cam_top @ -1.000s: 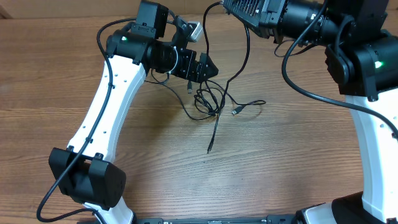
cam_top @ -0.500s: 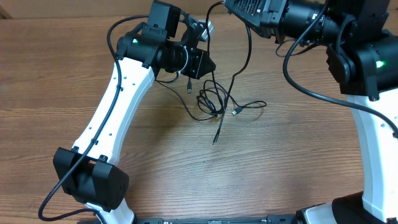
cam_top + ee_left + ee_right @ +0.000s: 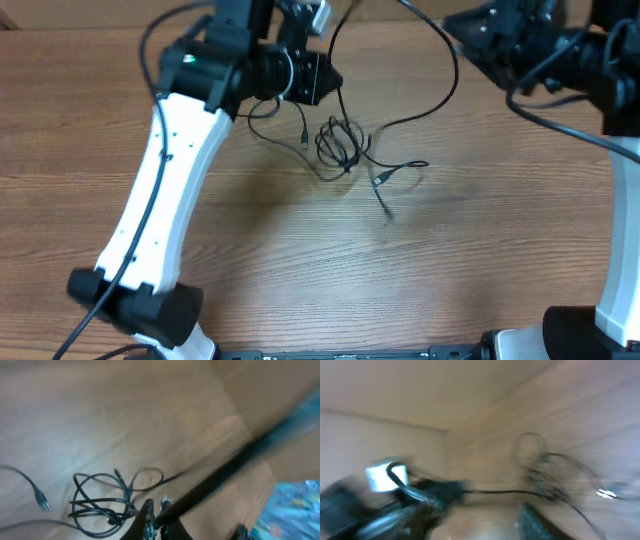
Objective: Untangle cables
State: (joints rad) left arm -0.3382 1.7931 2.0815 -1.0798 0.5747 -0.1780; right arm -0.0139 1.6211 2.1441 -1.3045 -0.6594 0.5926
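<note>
**Overhead view.** The cables (image 3: pixel 343 150) lie as a loose knot on the tabletop (image 3: pixel 300 270), toward the far middle. The left hand (image 3: pixel 322 82) hangs just up and to the left of the knot and is clearly the nearer of the two. The right hand (image 3: pixel 480 35) is well apart, toward the far right corner. One strand rises from the knot almost straight to the left hand, so its long axis runs from the knot toward the far edge. A second strand arcs from the right side of the knot up toward the right arm and out of the top of the frame. Whether it touches the right hand cannot be told. A silver plug (image 3: pixel 381 178) lies on the wood just right of the knot.

**Left wrist view.** The fingertips are pressed together at the lower edge, pinching a dark, blurred strand that runs off up and to the right. The knot lies just to their left, on the tabletop below.

**Right wrist view.** Heavy blur. The knot shows at mid-right, with one strand running level to the left. Whether the right hand is spread or closed cannot be told, and no grip shows.

**Judgement.** The next pull probably depends on drawing the pinched strand along its own axis, away from the knot.
</note>
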